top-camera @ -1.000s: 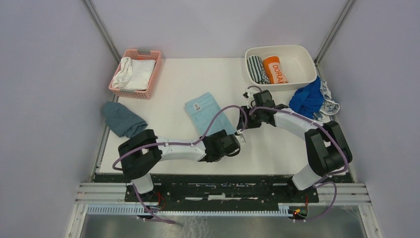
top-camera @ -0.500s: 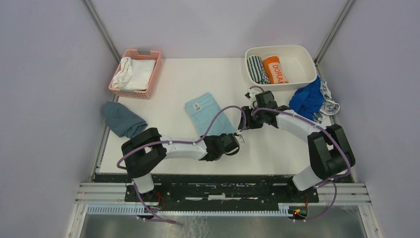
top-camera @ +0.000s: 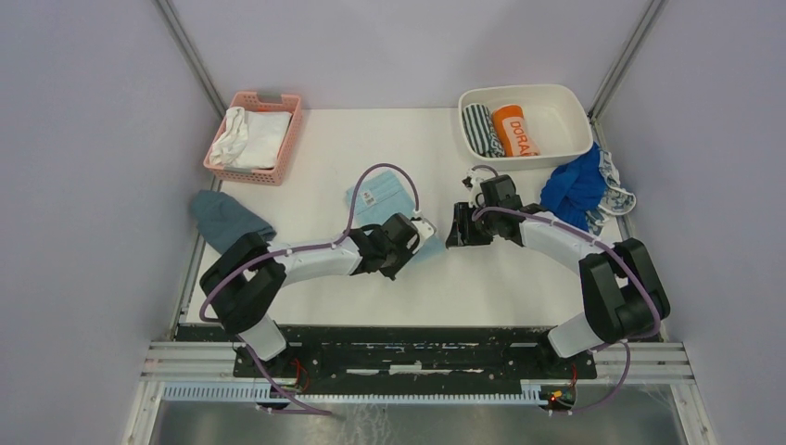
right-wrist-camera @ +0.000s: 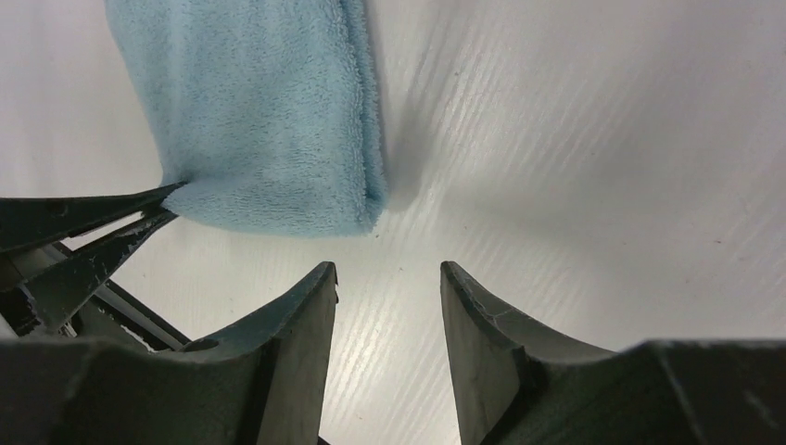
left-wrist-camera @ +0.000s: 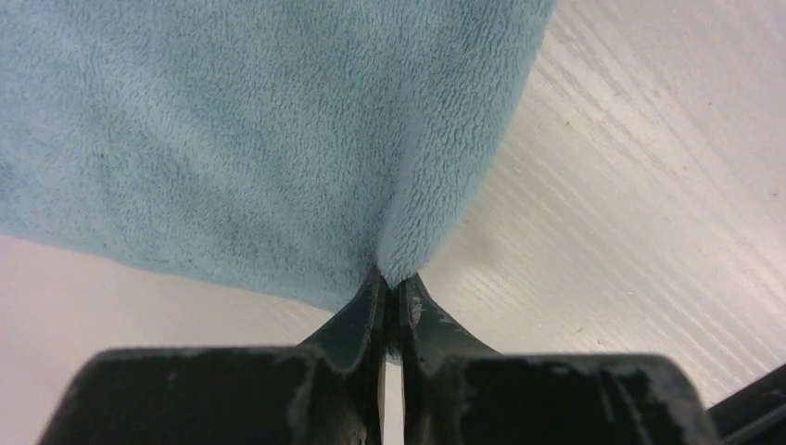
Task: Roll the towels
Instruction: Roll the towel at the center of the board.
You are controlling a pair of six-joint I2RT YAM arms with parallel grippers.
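At far left a dull teal-grey cloth (top-camera: 227,222) lies bunched at the edge of the table (top-camera: 352,139); behind it a pink basket (top-camera: 290,139) holds white cloths (top-camera: 246,137). Mid-table the light blue towel (top-camera: 369,197) lies flat, its near right part hidden under the left arm in the top view. The left gripper (left-wrist-camera: 391,295) has its fingers closed tight on a pinch of that towel's edge. Just to the right, the right gripper (right-wrist-camera: 387,271) hangs over bare tabletop, fingers apart, holding nothing. At the back right a white tub (top-camera: 561,120) holds a striped roll (top-camera: 479,130) and an orange roll (top-camera: 514,132), its lettering only partly legible. In front of the tub the royal blue towel (top-camera: 573,185) lies heaped, covering most of the whitish patterned towel (top-camera: 619,193) — only its margin shows.
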